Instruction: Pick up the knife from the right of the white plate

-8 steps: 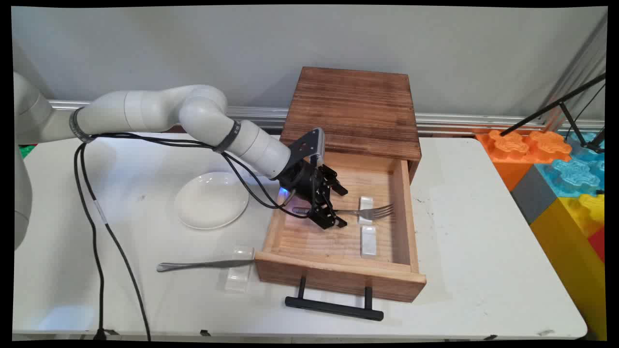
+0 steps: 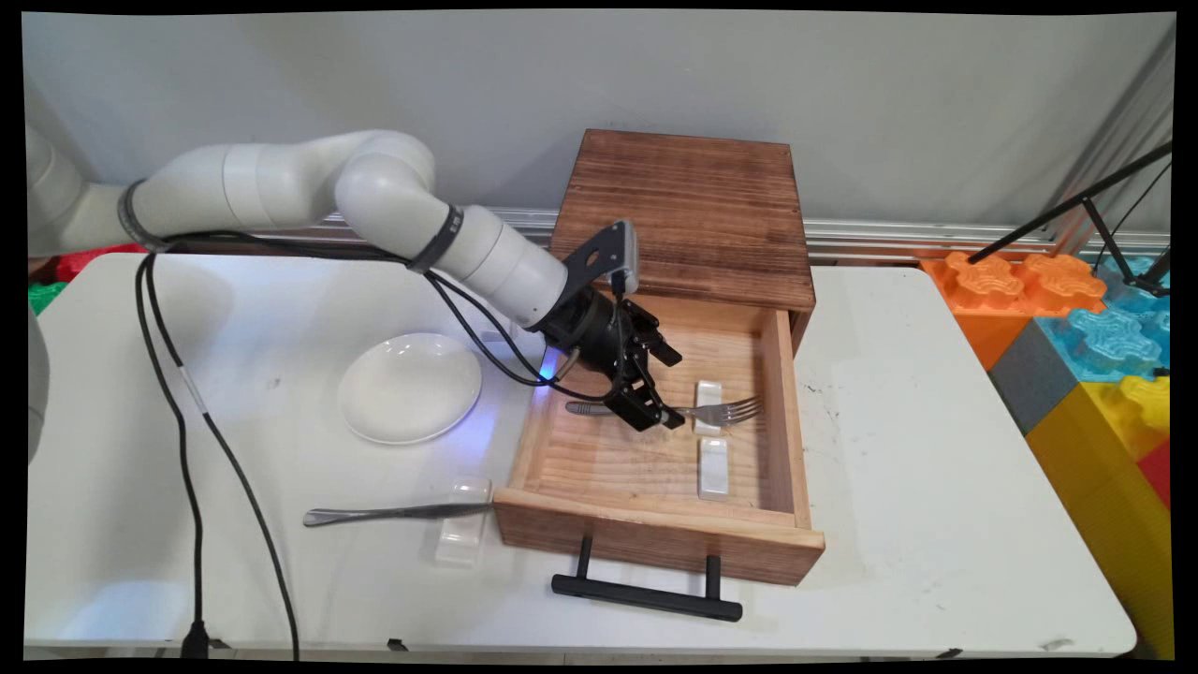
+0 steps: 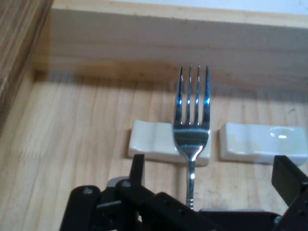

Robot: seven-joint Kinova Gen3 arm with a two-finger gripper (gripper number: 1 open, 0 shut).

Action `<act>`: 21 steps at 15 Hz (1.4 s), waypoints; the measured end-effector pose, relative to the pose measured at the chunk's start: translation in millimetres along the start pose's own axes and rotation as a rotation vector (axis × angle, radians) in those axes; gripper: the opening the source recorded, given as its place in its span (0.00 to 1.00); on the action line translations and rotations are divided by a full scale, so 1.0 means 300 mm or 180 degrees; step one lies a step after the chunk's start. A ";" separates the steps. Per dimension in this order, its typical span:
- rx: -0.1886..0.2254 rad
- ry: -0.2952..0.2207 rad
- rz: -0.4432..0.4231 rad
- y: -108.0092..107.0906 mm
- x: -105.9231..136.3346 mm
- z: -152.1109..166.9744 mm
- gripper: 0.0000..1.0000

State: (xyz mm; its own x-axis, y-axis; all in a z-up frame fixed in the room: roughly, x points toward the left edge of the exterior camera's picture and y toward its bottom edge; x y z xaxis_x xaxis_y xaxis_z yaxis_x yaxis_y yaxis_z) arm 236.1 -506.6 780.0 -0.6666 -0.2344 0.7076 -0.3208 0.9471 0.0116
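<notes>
The black two-finger gripper [image 2: 655, 398], fingers spread (gripping nothing), hovers over the silver metal fork [image 3: 191, 126] on its white ceramic rest [image 3: 153, 140] in the open wooden drawer [image 2: 655, 548].

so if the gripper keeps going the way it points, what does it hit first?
Probably the white rest under the fork lying between the gripper's open fingers; past it, the drawer's side wall. Depth is unclear.

The fork [image 3: 191, 130] was shiny silver, the rests [image 3: 168, 147] white, the drawer [image 2: 655, 548] pale striped wood, the claw [image 2: 658, 386] black.
</notes>
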 end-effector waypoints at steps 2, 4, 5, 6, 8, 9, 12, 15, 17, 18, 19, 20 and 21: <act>0.0016 -0.0061 -0.0041 0.022 0.049 -0.041 1.00; 0.0031 -0.0110 -0.0065 0.035 0.078 -0.069 1.00; 0.0038 -0.0130 -0.0073 0.041 0.090 -0.081 1.00; 0.0052 -0.0170 -0.0089 0.050 0.105 -0.098 1.00; 0.0075 -0.0240 -0.0122 0.067 0.127 -0.129 1.00; 0.0082 -0.0271 -0.0137 0.074 0.135 -0.141 1.00; 0.0123 -0.0389 -0.0197 0.106 0.168 -0.190 1.00; 0.0164 -0.0473 -0.0236 0.136 0.198 -0.231 1.00; 0.0190 -0.0525 -0.0260 0.159 0.217 -0.261 1.00; 0.0205 -0.0557 -0.0270 0.174 0.227 -0.281 1.00; 0.0222 -0.0591 -0.0276 0.190 0.238 -0.303 1.00; 0.0241 -0.0622 -0.0281 0.206 0.247 -0.328 1.00; 0.0258 -0.0647 -0.0287 0.220 0.252 -0.350 1.00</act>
State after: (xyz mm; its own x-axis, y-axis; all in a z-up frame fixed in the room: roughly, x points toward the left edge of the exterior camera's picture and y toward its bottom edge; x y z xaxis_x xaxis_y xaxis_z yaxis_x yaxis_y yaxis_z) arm 235.2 -439.0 908.3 -0.7519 -0.3644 0.5494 -0.4326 0.9015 0.0058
